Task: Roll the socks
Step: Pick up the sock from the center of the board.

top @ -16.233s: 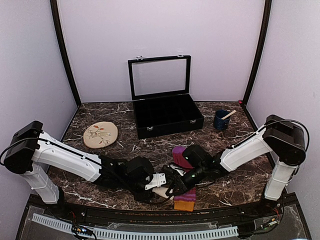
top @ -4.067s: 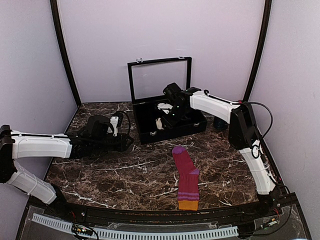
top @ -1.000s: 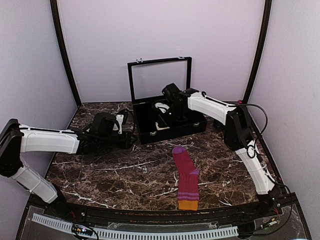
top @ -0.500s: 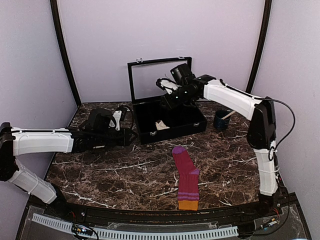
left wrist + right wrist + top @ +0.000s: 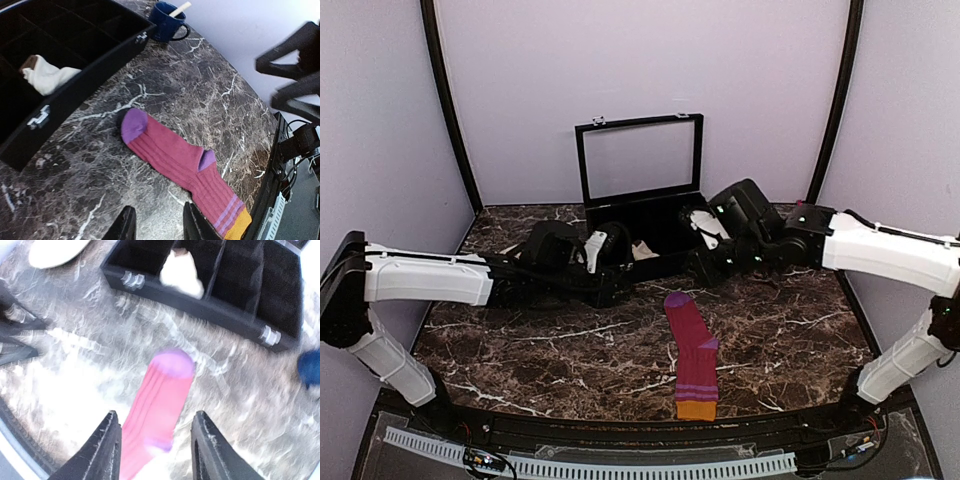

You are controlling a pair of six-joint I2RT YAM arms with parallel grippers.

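High rear overhead, two downward wrist views — magenta sock (image 5: 692, 350) common

Worktop (image 5: 570, 350): dark brown marble pattern with white veins; you see it from the near edge to the back wall.

Directly on it:
- Black case (image 5: 100, 72), lid raised, at the middle of the far edge, its front wall facing the near edge.
- Magenta sock (image 5: 692, 350), flat and unrolled, right of centre. The purple toe points at the far edge and lies near the case front without touching it. The orange cuff lies at the near edge.
- Blue mug (image 5: 167, 25), upright, towards the far right corner, beside the case's right end and apart from it.
- Pale oval thing (image 5: 55, 252) left of the case, towards the far left corner. Your right wrist view is blurred there, so this is probably a flat disc.
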